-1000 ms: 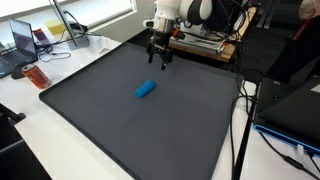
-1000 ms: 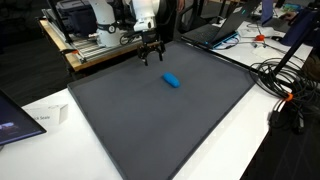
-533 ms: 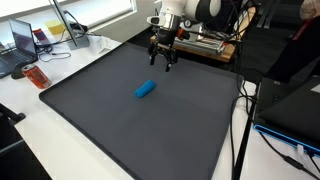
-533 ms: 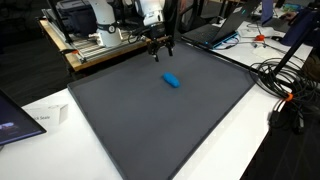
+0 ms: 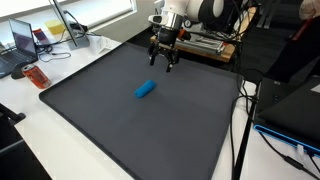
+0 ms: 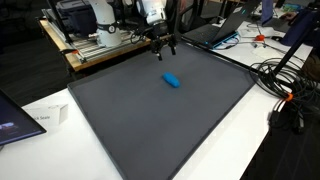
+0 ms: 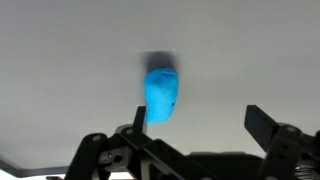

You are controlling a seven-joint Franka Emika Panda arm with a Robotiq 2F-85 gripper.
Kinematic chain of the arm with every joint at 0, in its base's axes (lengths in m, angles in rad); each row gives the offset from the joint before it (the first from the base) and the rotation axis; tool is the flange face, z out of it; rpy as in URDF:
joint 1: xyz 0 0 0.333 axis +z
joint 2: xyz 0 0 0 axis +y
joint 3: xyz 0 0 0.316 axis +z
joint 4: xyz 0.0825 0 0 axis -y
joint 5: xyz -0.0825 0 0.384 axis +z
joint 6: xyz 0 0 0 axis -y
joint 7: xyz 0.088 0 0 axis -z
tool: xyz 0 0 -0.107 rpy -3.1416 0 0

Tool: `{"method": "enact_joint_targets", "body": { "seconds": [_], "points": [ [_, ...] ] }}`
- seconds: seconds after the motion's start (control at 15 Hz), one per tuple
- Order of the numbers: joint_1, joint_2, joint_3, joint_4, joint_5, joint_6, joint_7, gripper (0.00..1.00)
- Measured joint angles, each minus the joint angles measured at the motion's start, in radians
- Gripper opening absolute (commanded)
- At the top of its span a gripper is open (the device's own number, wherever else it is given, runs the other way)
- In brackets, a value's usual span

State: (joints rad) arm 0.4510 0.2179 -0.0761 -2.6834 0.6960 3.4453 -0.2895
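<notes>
Gripper has edged sideways, jaws apart, near blue, perhaps foam, roll.

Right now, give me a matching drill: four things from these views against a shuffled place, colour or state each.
Things:
1 gripper
2 blue cylinder
3 mat
4 laptop

Place, colour or state:
a dark grey
b lid up, off the mat
c open, empty, above the mat
d lying on the mat

Pairs: 1-c, 2-d, 3-a, 4-b.
</notes>
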Motion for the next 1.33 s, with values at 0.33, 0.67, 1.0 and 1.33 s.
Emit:
{"method": "enact_joint_targets", "body": {
  "seconds": [0.33,0.67,1.0,1.33],
  "points": [
    [0.066,0.056,-0.094,0.05,0.02,-0.042,-0.088,1.0],
    [0.222,0.146,-0.29,0.149,0.023,-0.176,-0.144,1.0],
    [0.424,0.208,-0.529,0.245,-0.038,-0.368,-0.118,1.0],
    [0.553,0.247,-0.713,0.367,-0.157,-0.619,-0.026,1.0]
  ]
}}
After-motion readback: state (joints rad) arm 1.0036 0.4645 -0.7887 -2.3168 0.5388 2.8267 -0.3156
